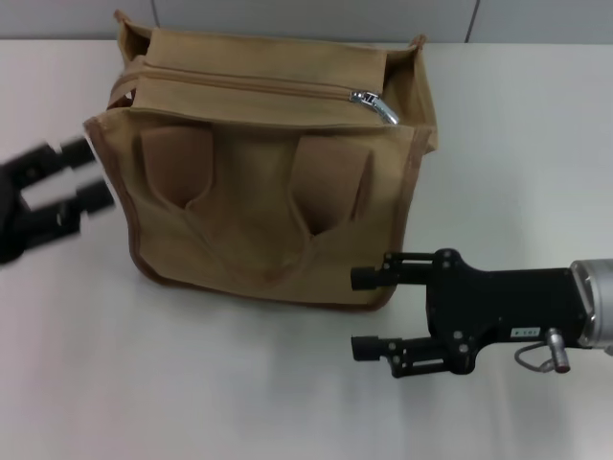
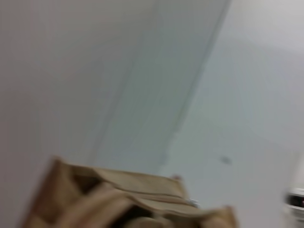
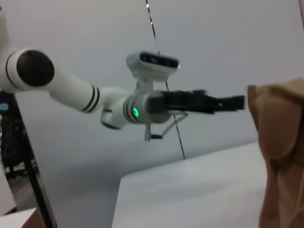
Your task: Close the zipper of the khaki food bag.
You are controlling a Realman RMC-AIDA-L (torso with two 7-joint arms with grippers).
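The khaki food bag (image 1: 268, 201) stands upright on the white table, its two strap handles facing me. The zipper (image 1: 249, 84) runs across its top panel, with the silver pull tab (image 1: 374, 104) at the right end. My left gripper (image 1: 91, 174) is open and empty, just off the bag's left side near its upper corner. My right gripper (image 1: 359, 312) is open and empty, low in front of the bag's lower right corner, fingers pointing left. The left wrist view shows the bag's top (image 2: 123, 199). The right wrist view shows the bag's side (image 3: 280, 142) and the left gripper (image 3: 232, 102).
The white table (image 1: 192, 383) spreads in front and to both sides of the bag. A grey wall (image 1: 316, 17) runs behind it. My white left arm (image 3: 71, 85) reaches in from the side in the right wrist view.
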